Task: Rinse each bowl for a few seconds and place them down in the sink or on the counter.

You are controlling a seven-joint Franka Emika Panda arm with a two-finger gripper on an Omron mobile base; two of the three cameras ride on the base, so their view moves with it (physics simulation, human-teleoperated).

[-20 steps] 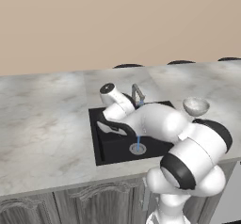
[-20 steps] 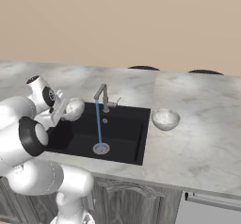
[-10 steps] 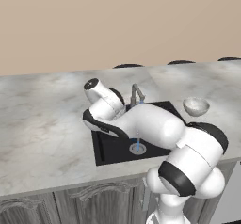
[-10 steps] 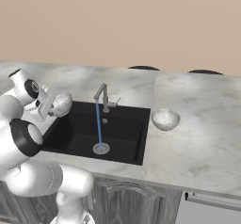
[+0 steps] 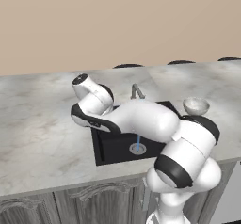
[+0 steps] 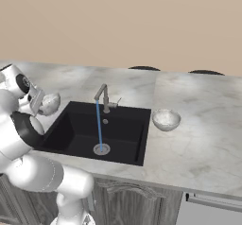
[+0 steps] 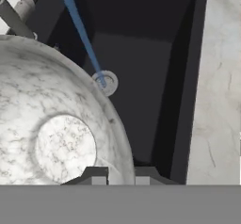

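Here, glossy speckled round bowl (image 7: 56, 138), black rectangular sink (image 7: 155, 77)

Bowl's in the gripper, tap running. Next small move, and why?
Probably lower the held bowl onto the counter left of the sink and release. The gripper pinches its rim, clear of the water stream, near that counter. The other bowl waits on the right side.

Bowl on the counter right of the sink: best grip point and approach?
Take the bowl by its thin rim, one finger inside and one outside, coming from above. It sits upright on the counter, mouth up, apart from the sink; its rounded wall gives no flat side to pinch.
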